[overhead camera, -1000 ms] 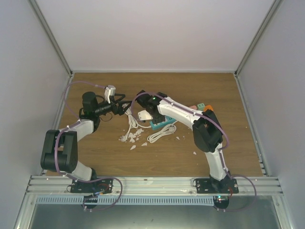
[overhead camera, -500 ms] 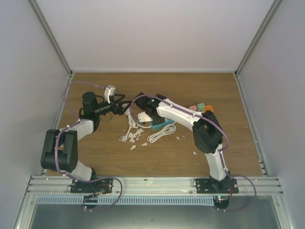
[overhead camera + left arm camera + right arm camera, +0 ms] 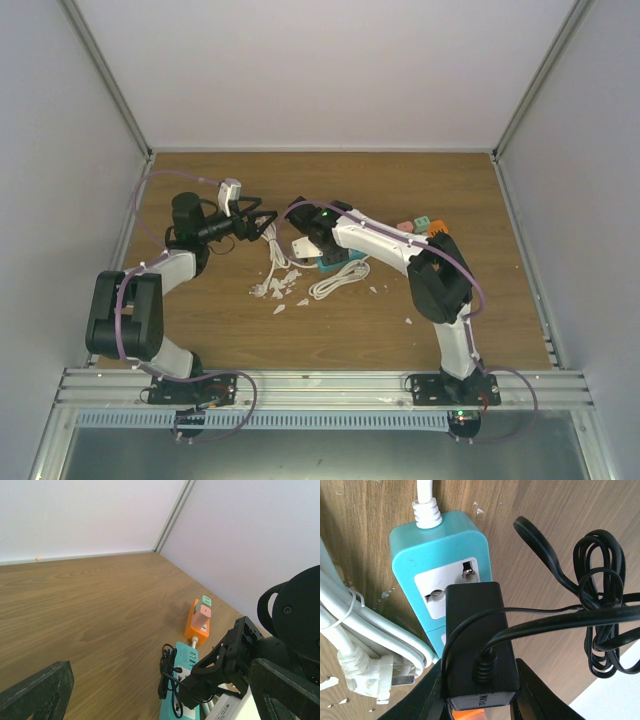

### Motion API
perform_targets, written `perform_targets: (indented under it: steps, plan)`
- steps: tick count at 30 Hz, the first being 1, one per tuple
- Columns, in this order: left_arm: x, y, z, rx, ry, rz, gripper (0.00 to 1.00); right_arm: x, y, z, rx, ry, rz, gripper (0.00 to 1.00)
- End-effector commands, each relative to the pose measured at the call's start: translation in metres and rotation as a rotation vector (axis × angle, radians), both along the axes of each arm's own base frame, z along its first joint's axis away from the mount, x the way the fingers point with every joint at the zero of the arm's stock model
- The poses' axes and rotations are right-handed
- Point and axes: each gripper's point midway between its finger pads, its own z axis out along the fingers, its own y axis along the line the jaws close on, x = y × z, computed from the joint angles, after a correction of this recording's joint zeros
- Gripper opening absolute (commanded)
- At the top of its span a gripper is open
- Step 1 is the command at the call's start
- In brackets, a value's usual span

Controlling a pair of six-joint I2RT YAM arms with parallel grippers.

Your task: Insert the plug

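Note:
The plug [image 3: 477, 645] is a black adapter block with a thin black cord, and my right gripper [image 3: 480, 700] is shut on its sides. It hangs right over the socket face of the teal power strip [image 3: 440, 550], covering the lower holes; its prongs are hidden. From above, the right gripper [image 3: 318, 240] sits over the teal strip [image 3: 338, 262] mid-table. The left wrist view shows the same strip [image 3: 186, 661] with the black cord [image 3: 167, 675] looped beside it. My left gripper [image 3: 264, 220] is open and empty, just left of the strip, its fingers [image 3: 35, 695] spread wide.
An orange power strip [image 3: 196, 627] with a pink plug [image 3: 201, 616] lies beyond the teal one. A bundled white cable [image 3: 375, 625] with a white plug [image 3: 370, 680] rests beside the strip. White scraps [image 3: 275, 290] litter the wood. A black cord coil [image 3: 600, 620] lies to the right.
The right arm has shifted slightly, moving the plug a little sideways over the teal strip. The left arm has barely moved and stays open.

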Motion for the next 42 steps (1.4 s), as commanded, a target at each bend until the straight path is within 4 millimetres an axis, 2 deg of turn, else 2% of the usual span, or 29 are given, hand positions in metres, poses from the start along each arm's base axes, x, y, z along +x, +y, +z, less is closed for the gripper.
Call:
perform_targets:
  steps: [1,7,14,17,20,27,33,35,38,39,42]
  plan:
    - [0.006,0.004,0.009,-0.001,-0.044,0.014,0.99,0.0,-0.007,-0.006,-0.05,0.012,-0.011,0.01]
    - [0.008,0.004,0.006,-0.001,-0.036,0.014,0.99,0.003,-0.003,-0.008,-0.078,-0.006,-0.001,0.01]
    - [0.008,0.004,0.005,-0.001,-0.032,0.016,0.99,0.013,0.013,-0.007,-0.105,0.001,0.012,0.01]
    - [0.008,0.006,0.004,0.0,-0.031,0.021,0.99,0.013,0.018,-0.013,-0.118,0.014,0.024,0.01]
    - [0.008,0.008,0.006,-0.001,-0.034,0.028,0.99,0.005,0.023,-0.025,-0.119,0.056,0.046,0.01]
    - [0.008,0.011,0.006,-0.005,-0.033,0.035,0.99,-0.026,0.022,-0.063,-0.151,0.163,0.079,0.0]
    - [0.007,0.011,0.007,-0.01,-0.033,0.032,0.99,-0.047,0.031,-0.099,-0.179,0.251,0.125,0.01]
    - [0.011,0.022,0.008,-0.011,-0.034,0.061,0.99,-0.051,0.034,-0.11,-0.188,0.279,0.129,0.0]
    - [0.01,0.024,0.007,-0.013,-0.032,0.069,0.99,-0.048,0.038,-0.114,-0.186,0.277,0.125,0.01]
    - [0.011,0.025,0.007,-0.014,-0.032,0.07,0.99,-0.044,0.038,-0.112,-0.187,0.255,0.125,0.05]
    - [0.011,0.025,0.007,-0.016,-0.03,0.07,0.99,-0.019,0.045,-0.095,-0.171,0.113,0.148,0.35]
